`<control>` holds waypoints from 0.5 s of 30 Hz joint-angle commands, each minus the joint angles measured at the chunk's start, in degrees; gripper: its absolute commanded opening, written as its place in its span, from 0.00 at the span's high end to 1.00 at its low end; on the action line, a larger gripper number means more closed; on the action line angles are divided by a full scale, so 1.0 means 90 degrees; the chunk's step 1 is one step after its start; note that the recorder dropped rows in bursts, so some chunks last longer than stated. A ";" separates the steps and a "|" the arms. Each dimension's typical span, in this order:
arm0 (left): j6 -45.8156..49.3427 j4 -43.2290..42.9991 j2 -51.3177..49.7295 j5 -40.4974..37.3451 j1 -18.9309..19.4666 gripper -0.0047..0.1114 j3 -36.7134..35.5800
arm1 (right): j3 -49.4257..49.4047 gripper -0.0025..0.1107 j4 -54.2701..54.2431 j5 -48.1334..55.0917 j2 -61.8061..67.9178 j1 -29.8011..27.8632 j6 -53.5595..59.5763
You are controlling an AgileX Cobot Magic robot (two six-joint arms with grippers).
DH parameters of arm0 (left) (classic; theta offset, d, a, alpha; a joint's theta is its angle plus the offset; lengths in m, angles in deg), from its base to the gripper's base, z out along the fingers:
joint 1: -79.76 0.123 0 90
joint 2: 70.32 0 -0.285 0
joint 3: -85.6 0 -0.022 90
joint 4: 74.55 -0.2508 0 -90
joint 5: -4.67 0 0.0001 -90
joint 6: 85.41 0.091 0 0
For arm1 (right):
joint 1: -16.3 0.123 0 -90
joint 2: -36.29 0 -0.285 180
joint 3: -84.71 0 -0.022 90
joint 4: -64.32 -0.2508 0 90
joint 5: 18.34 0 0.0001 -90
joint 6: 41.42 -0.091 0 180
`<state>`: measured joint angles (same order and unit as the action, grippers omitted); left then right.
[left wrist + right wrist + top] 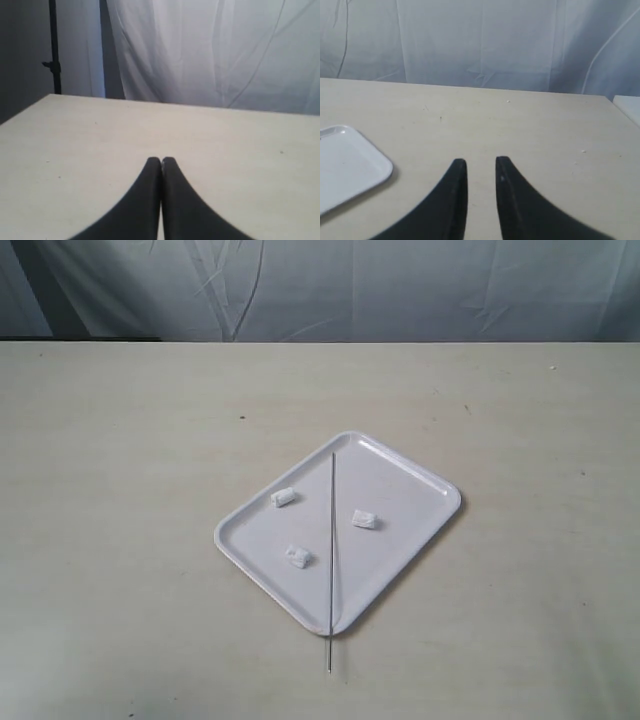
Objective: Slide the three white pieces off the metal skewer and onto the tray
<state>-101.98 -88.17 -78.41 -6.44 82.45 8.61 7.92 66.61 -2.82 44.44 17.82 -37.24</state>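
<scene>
The white tray [400, 540] lies on the table, turned cornerwise. Three white pieces lie loose on it: one [283, 498] towards the left, one [297, 558] nearer the front, one [364, 520] on the right. The thin metal skewer [332, 550] rests bare across the tray, its tip past the front rim. Neither gripper shows in the exterior view. My left gripper [161, 160] is shut with nothing in it, over bare table. My right gripper [480, 161] is a little open and empty, with a corner of the tray [350, 165] off to one side.
The beige table [120, 490] spreads all round the tray. A pale cloth backdrop [400, 290] hangs behind the far edge. A dark stand [54, 50] rises beside the table in the left wrist view.
</scene>
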 commanded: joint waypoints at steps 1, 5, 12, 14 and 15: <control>0.3302 0.2991 0.0027 -0.0243 0.0009 0.96 -0.0026 | -0.0047 0.80 -0.0018 0.0250 -0.0041 -0.0034 0.0029; 0.3862 0.3439 0.0027 -0.0256 0.0009 0.96 -0.0026 | -0.0047 0.80 -0.0018 0.0337 -0.0041 -0.0034 0.0042; 0.3626 0.3320 0.0027 -0.0291 0.0009 0.96 -0.0026 | -0.0047 0.80 -0.0018 0.0405 -0.0041 -0.0034 0.0042; 0.3371 0.3135 0.0027 -0.0291 0.0009 0.96 -0.0026 | -0.0047 0.80 -0.0018 0.0405 -0.0041 -0.0034 0.0042; 0.3338 0.3132 0.0027 -0.0291 0.0009 0.96 -0.0026 | -0.0047 0.80 -0.0018 0.0405 -0.0041 -0.0034 0.0042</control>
<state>-70.11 -58.95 -78.41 -8.86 82.45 8.61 7.92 66.61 0.83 44.44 17.82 -37.13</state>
